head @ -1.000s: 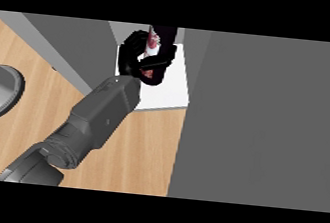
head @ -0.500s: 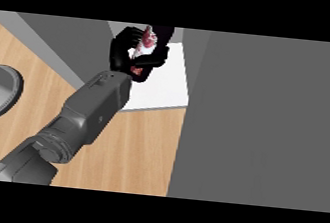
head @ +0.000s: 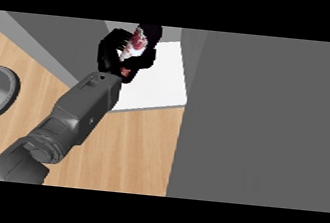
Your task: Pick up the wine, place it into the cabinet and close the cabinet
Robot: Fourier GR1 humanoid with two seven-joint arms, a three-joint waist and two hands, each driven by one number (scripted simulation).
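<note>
One black hand [head: 122, 54] on a grey forearm [head: 79, 113], which arm cannot be told, is curled round the wine [head: 138, 41], held over the cabinet's white floor [head: 159, 83] beside the open grey cabinet door [head: 263, 123], above the wooden counter [head: 131, 150].

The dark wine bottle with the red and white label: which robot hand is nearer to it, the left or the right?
Left. The left robot hand is curled round the dark wine bottle with the red and white label, over the white cabinet shelf. The right robot hand is not in view.
</note>
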